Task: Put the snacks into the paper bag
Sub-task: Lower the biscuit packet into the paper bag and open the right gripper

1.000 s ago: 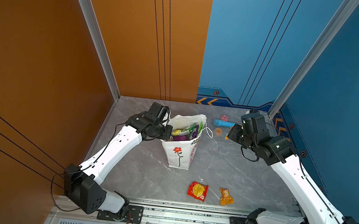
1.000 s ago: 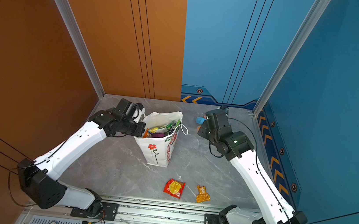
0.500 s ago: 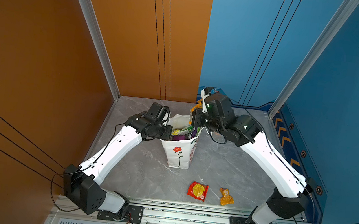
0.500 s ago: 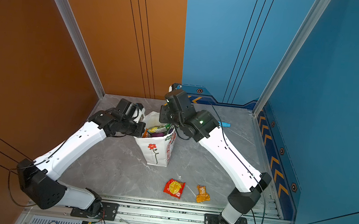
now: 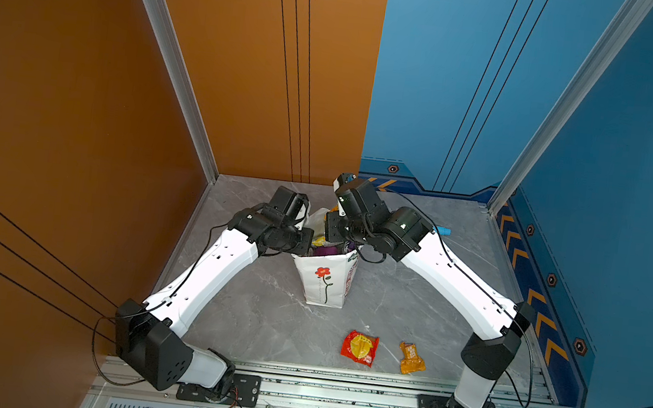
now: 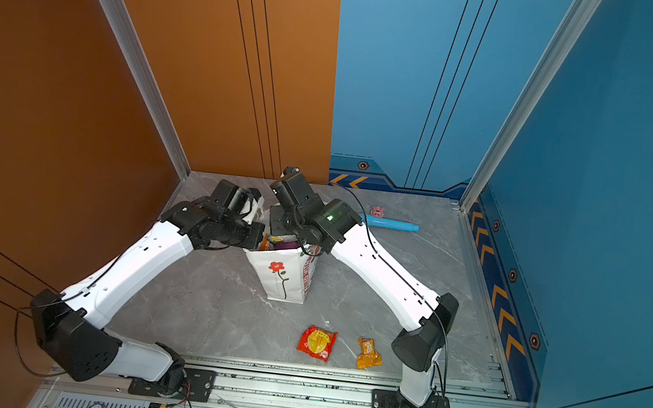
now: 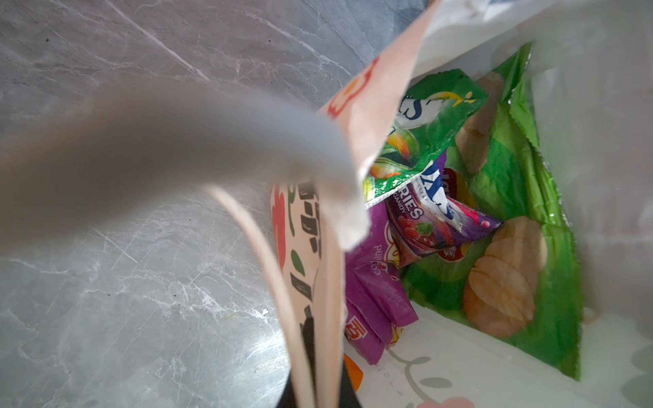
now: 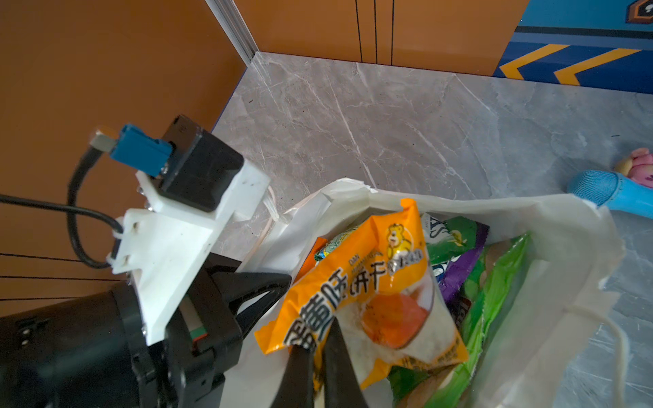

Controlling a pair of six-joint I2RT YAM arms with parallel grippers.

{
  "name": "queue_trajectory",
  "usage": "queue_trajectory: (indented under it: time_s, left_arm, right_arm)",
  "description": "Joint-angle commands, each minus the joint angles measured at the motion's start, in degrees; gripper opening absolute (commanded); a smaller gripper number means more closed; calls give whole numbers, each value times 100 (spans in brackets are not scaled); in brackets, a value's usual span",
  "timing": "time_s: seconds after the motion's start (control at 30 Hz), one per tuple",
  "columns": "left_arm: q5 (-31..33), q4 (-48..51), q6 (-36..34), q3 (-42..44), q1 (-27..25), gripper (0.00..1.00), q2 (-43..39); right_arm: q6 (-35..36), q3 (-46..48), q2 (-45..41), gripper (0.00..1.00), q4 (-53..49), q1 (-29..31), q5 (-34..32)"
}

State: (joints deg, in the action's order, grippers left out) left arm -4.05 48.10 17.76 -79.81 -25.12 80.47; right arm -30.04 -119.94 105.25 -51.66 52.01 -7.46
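Grey marble table (image 5: 261,323) is boxed by an orange wall (image 5: 77,101) from 9 to 12 o'clock and a blue wall (image 5: 435,79) from 12 to 3 in both top views. The white bag (image 5: 324,280) (image 6: 281,275) stands upright near the middle, with its red flower print facing 6 o'clock.

The left gripper (image 5: 308,241) reaches the bag's rim at 9 o'clock. Its fingers are pressed together on that rim, and the left wrist view shows the paper running between them. The right gripper (image 8: 318,348) comes over the mouth from 2 o'clock. Its fingers pinch the lower edge of an orange packet (image 8: 371,293) printed with a bear. The packet hangs tilted in the bag's mouth, above the other snacks; whether it touches them cannot be told.

Inside the bag, chips (image 7: 523,247) in a green pack lie along one wall. Green candy (image 7: 417,134) and purple candy (image 7: 374,289) are piled over them.

A red wrapper (image 5: 359,347) (image 6: 316,342) lies flat on the table at 5 o'clock from the bag. A yellow wrapper (image 5: 411,358) (image 6: 369,353) lies near it at its 3 o'clock, apart from it. Both are well apart from the grippers.

A blue cylinder (image 6: 391,223) lies flat at 2 o'clock from the bag. A pink toy (image 6: 377,211) sits just beside its head end, at 12 o'clock.
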Motion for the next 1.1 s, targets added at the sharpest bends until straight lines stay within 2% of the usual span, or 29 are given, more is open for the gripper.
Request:
queue_trajectory:
  time_s: [0.0, 0.33, 0.7, 0.9, 1.07]
  left_arm:
    - [82, -522, -115, -61, 30, 0, -250]
    - [88, -523, -114, -65, 20, 0, -238]
    - [123, -527, -124, -55, 8, 0, -244]
    - [156, -521, -132, -52, 1, 0, -251]
    - [177, -521, -131, -52, -1, 0, -254]
  right_arm:
    - [-124, 80, 148, 2, -129, -58, 87]
    - [-229, 114, 493, 3, -164, -202, 228]
    - [-265, 76, 447, 32, -165, -226, 166]
    - [-314, -51, 249, 34, -337, -168, 258]
    - [-174, 3, -260, 37, -635, 49, -144]
